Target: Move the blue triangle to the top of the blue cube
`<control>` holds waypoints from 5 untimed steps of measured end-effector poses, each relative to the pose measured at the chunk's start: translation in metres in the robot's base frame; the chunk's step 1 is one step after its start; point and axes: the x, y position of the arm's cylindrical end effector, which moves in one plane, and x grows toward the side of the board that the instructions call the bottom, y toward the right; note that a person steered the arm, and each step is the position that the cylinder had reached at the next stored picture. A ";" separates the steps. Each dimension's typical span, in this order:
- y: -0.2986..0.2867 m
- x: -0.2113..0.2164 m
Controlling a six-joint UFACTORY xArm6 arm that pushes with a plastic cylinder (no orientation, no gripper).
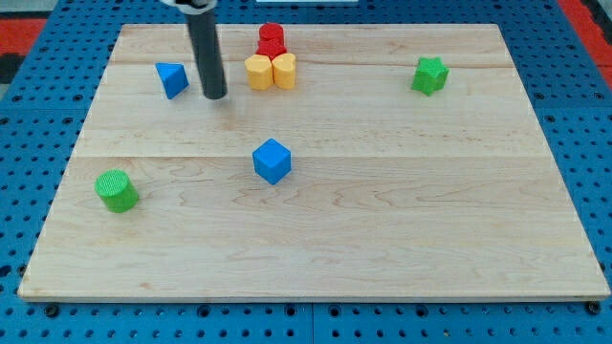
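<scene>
Camera view, single frame, entries from the view's bottom to its top. Light wooden board [316, 239] lies on a blue perforated desk [29, 115].

Nearest: green ribbed cylinder block [117, 190], at the view's lower left, alone and well apart from the other blocks.

Next up: blue cube [272, 161], near the board's centre, standing by itself with bare wood on all sides.

Further up, view's left: blue triangle block [172, 79], a small wedge-shaped prism, in the upper left area of the board. It sits up and to the view's left of the blue cube, well apart from it.

Just beside it, to the view's right: my tip [216, 96], the lower end of the straight dark rod. A narrow strip of wood shows between tip and blue triangle block; apart, not touching. No jaws on this rig, so there is no open or closed state to record.

To the view's right of the tip: two yellow blocks side by side, the right one lobed in outline, exact shape unclear. Touching them on their far side: red block [272, 39], shape also unclear.

Far right, near the view's top: green star-shaped block [430, 75], alone.
</scene>
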 end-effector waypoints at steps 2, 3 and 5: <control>-0.035 -0.075; -0.073 -0.067; 0.009 0.016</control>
